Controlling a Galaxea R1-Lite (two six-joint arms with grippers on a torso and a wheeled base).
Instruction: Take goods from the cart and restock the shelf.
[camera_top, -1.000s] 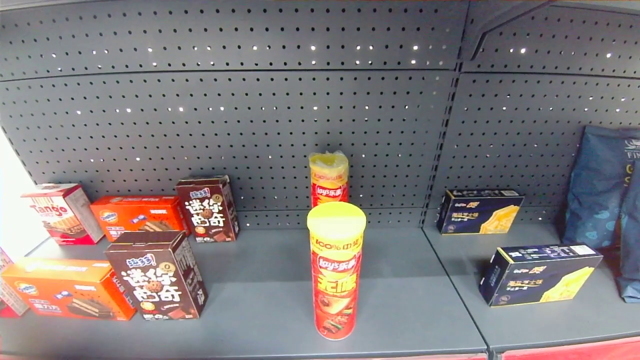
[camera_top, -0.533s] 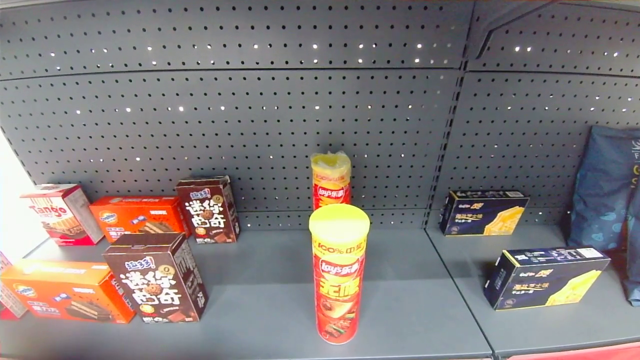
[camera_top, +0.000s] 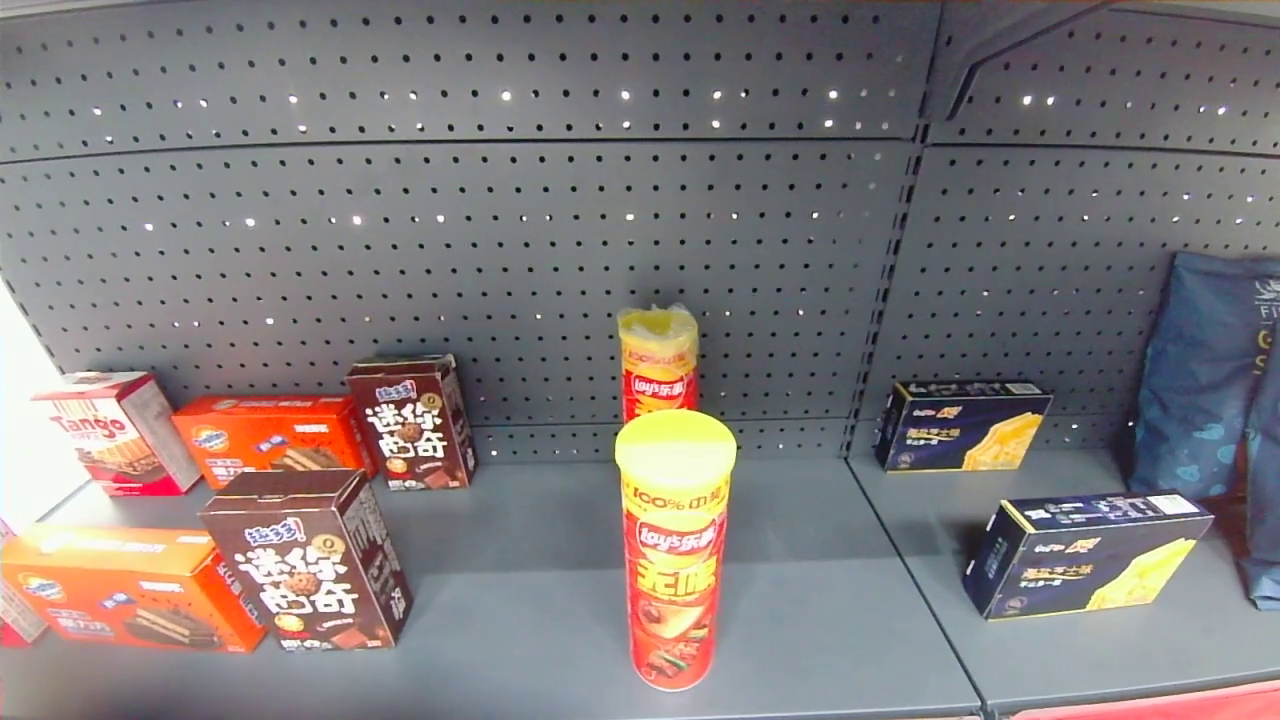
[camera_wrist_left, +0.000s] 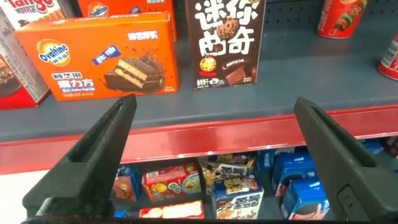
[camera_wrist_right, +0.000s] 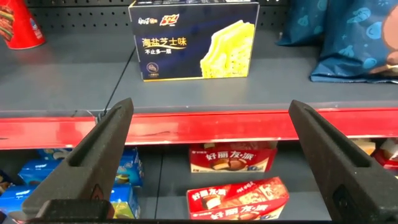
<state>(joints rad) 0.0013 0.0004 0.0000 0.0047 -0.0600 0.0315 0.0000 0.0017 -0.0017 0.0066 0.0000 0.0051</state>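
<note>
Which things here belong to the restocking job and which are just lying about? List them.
Job: shelf deck, open left gripper, open right gripper, front chip can, front cookie box, front navy box.
Lying about: pegboard back panel, blue bags, red boxes on the lower shelf.

Shelf (camera_top: 500, 560) bears boxes (camera_top: 310, 560); two cans (camera_top: 672, 560); seemingly bags (camera_top: 1200, 380).

On the grey shelf (camera_top: 500, 560) a tall red chip can (camera_top: 673, 560) with a yellow lid stands upright near the front edge, with a second can (camera_top: 657, 365) straight behind it against the pegboard back wall (camera_top: 450, 250). Toward the left end there are two brown cookie boxes (camera_top: 310, 565), two orange boxes (camera_top: 120, 590) and a red wafer box (camera_top: 110, 435). Toward the right end are two dark blue boxes (camera_top: 1085, 552) and blue bags (camera_top: 1200, 380).
</note>
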